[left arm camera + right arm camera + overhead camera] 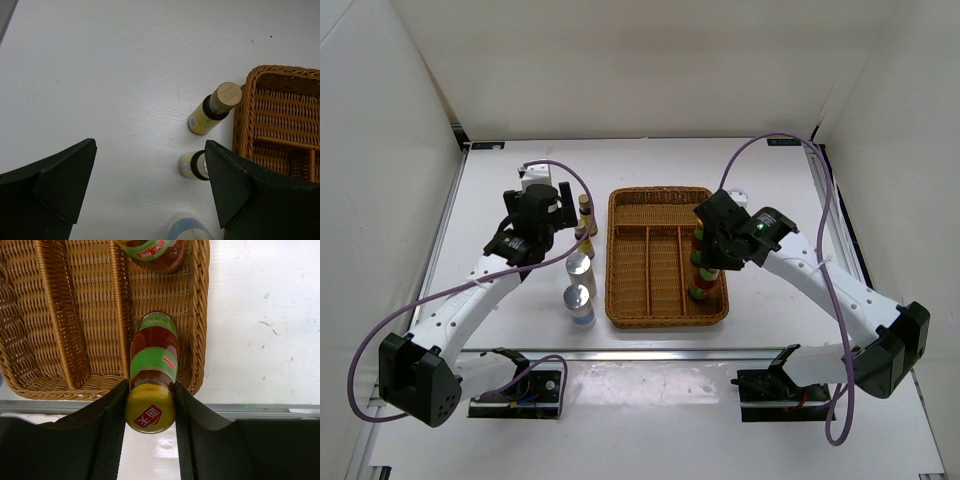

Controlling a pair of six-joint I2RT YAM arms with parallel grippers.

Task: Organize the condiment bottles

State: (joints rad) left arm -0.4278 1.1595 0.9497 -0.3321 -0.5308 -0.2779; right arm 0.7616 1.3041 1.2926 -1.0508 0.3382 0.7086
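Cap of sauce bottle (152, 375) pinched between right jaws

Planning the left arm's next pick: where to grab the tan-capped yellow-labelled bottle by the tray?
Take the tan-capped bottle by its cap and neck, coming straight down: it stands upright, the wicker tray crowds one side and another bottle sits close, so the top is probably clearest.

L gripper (150, 155) wide open, pointing down — R gripper (150, 407) clamped on sauce bottle (152, 362)
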